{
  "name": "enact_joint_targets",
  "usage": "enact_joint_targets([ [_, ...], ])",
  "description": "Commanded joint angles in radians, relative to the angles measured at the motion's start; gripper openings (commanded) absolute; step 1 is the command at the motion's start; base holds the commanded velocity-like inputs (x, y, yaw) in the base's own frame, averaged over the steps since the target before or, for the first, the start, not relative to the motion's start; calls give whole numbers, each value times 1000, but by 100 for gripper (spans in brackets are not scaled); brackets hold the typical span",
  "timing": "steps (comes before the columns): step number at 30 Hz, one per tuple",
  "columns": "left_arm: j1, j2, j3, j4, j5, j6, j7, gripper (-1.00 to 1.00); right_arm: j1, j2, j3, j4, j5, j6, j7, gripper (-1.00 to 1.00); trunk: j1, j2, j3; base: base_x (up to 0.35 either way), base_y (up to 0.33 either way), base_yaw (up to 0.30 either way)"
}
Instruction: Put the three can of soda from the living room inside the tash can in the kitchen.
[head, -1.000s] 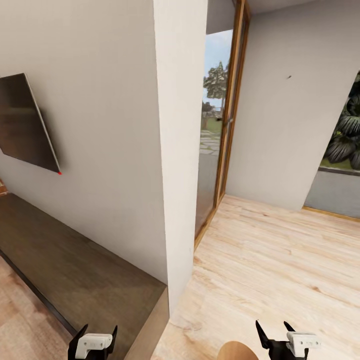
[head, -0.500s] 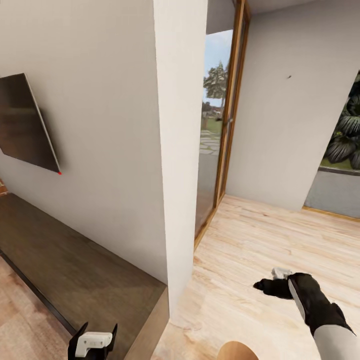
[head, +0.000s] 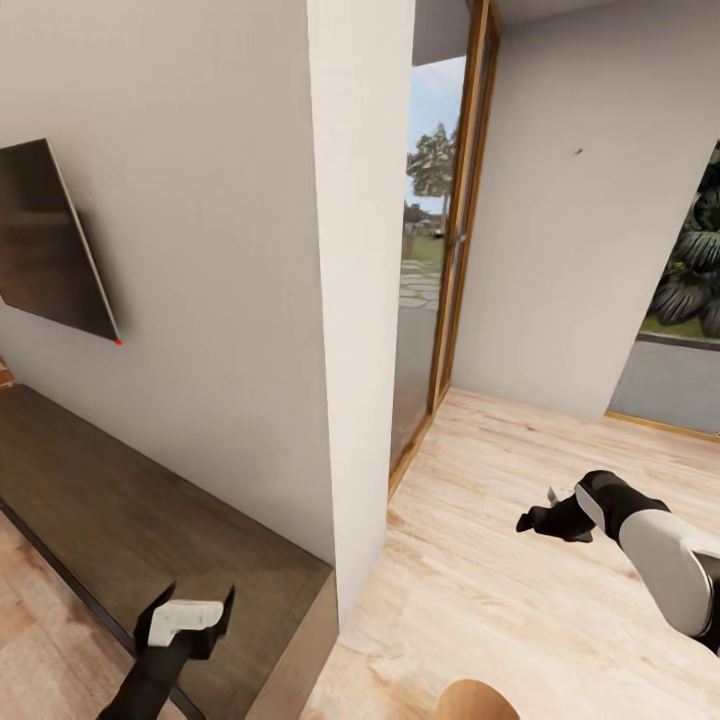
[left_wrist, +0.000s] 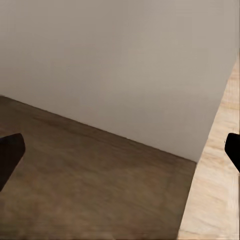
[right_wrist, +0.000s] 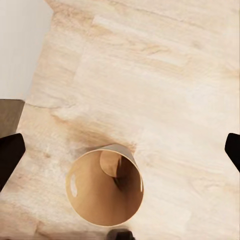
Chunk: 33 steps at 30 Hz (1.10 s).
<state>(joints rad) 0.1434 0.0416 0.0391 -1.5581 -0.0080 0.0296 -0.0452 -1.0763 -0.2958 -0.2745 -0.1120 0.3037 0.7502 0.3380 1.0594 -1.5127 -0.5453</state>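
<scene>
While parked by wall corner (head: 360, 300): bin (right_wrist: 105, 187) empty, both tools (left (head: 185, 622), right (head: 548, 518)) agape, holding nothing. Risk: arm clipping wall; cans unfetched.

Coppery-brown tash can (right_wrist: 105, 195), pale wood floor (right_wrist: 165, 90)

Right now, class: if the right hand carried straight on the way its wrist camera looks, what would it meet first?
Most likely the open mouth of the trash can, standing on the wood floor directly ahead of the right hand; depth is hard to judge.
</scene>
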Motion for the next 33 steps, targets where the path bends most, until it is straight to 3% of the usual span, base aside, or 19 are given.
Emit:
enact_joint_targets([
  [1, -3, 0, 0, -6, 0, 33, 0, 100, -1, 0, 0, 3, 1, 3, 0, 100, 4, -7, -3, 0, 0, 0],
  [4, -20, 0, 0, -22, 1, 128, -2, 100, -4, -1, 0, 10, 3, 11, 2, 100, 15, -28, -13, 0, 0, 0],
  [8, -84, -2, -1, -30, 1, 214, -3, 100, -5, 0, -3, 17, 3, 14, -3, 100, 31, -56, -25, 0, 0, 0],
  [9, -124, -2, -2, -32, 1, 253, -4, 100, -5, 1, -4, 18, 3, 15, -6, 100, 35, -63, -28, 0, 0, 0],
  [16, -236, -2, -6, -32, 1, 369, -6, 100, -5, 0, -8, 17, 0, 12, -12, 100, 61, -112, -50, 0, 0, 0],
  [25, -270, 0, -12, -34, -1, 406, -13, 100, -4, 1, -12, 16, -3, 2, -10, 100, 96, -175, -78, 0, 0, 0],
  [33, -276, 5, -43, -34, -2, 425, -17, 100, 2, 10, -14, 31, -3, -3, -13, 100, 127, -231, -103, 0, 0, 0],
])
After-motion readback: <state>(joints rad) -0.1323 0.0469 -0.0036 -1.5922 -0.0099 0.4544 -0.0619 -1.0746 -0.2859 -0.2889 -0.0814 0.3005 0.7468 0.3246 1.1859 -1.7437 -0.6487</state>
